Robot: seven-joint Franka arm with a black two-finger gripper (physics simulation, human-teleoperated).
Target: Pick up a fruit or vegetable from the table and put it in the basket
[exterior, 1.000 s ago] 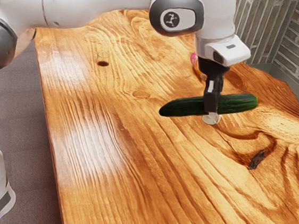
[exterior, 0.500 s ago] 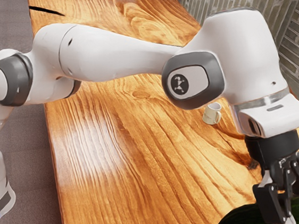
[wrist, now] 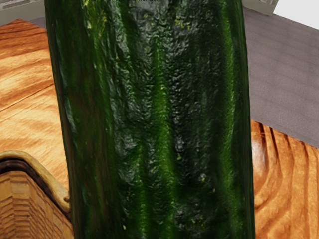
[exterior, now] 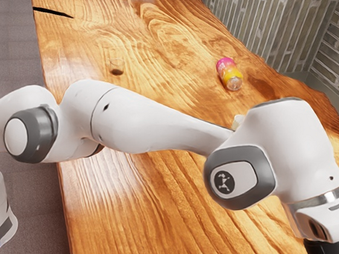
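the gripper [exterior: 336,246] has its black upper part at the exterior view's lower edge, towards the right corner; whether it is clenched or released i cannot tell. right in front of the hand is the cucumber [wrist: 157,119], big and dark green in the wrist view, its length running past the camera. lying that close under the hand, it has most likely been picked up and is being carried, so i judge the first half of the task done.

the basket [wrist: 27,209] is near, its rim showing beside one long side of the cucumber. nothing shows the cucumber inside it, so what seems left is to get it over the opening, lower it and let go.

the arm [exterior: 148,123] reaches out from the exterior view's left, the forearm sloping down to a bulky wrist, with the hand pointing roughly downward over the bench [exterior: 168,230]. farther off stands a pink and yellow bottle [exterior: 229,75].
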